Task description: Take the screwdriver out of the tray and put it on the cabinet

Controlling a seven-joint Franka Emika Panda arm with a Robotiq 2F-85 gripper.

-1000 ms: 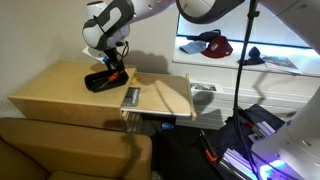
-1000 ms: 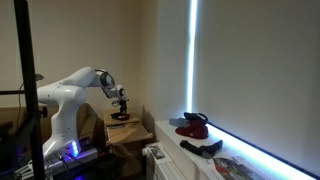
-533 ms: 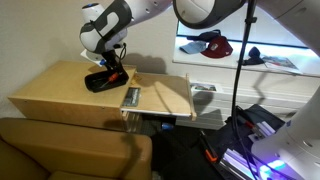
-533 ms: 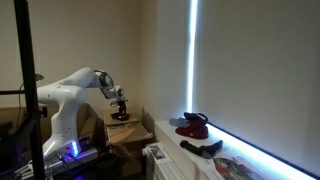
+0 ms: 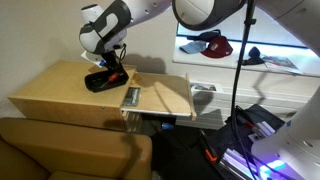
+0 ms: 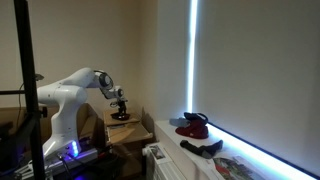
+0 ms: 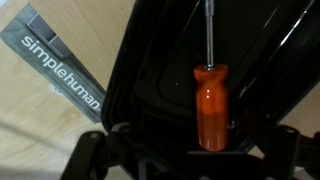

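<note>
Screwdriver [image 7: 210,105] lies flat inside the tray [image 7: 150,70], orange handle towards the camera and thin shaft pointing away along the tray floor. Tray sits close to the far edge of the table [image 5: 55,92]. A grey booklet [image 7: 58,58] lies just beside it, towards the near edge.

Tool [image 7: 200,152] hangs low over the tray with its jaws spread wide. One finger stands either side of the handle's butt end and neither appears to touch it. In an exterior view the tool [image 5: 113,62] is right over the tray [image 5: 98,80].

Likely risks from here:
- The handle looks round and smooth. If the jaws close off-centre it may roll or squirt sideways along the tray floor.
- The grip line falls near the butt of the handle. The shaft end may droop on lifting and catch the tray rim.
- The fingers are dark against a dark tray, so their clearance from its walls cannot be told. A fingertip pressing a wall could drag the light tray, or lift it with the screwdriver.
- A dragged tray may slide towards the table's far edge, or ride up onto the booklet
</note>
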